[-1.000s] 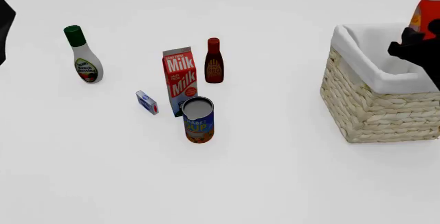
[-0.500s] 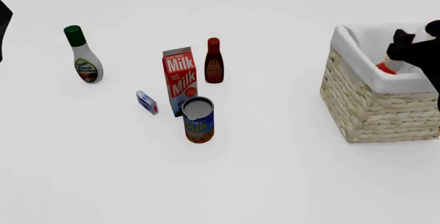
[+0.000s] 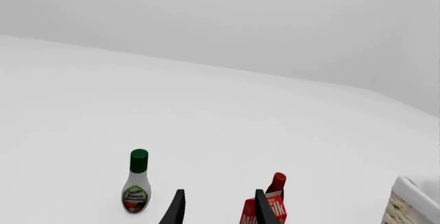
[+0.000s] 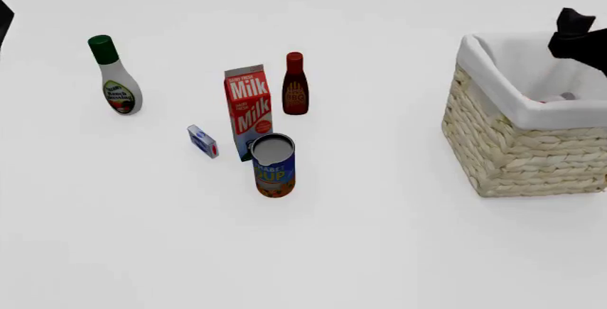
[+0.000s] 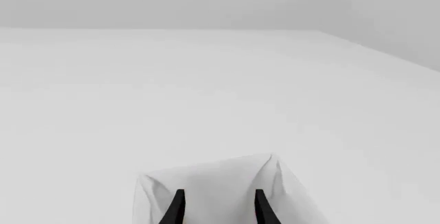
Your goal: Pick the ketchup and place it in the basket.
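The ketchup (image 4: 553, 99) lay inside the basket (image 4: 517, 142) at the table's right, only a sliver of red and grey showing above the lining. The right gripper (image 5: 216, 208) hovered above the basket's far rim, fingers parted and empty. The left gripper (image 3: 216, 208) likewise stood parted, holding nothing.

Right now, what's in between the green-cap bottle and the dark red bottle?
In the front view, the milk carton stands between the green-cap bottle and the dark red bottle, much nearer the red one.
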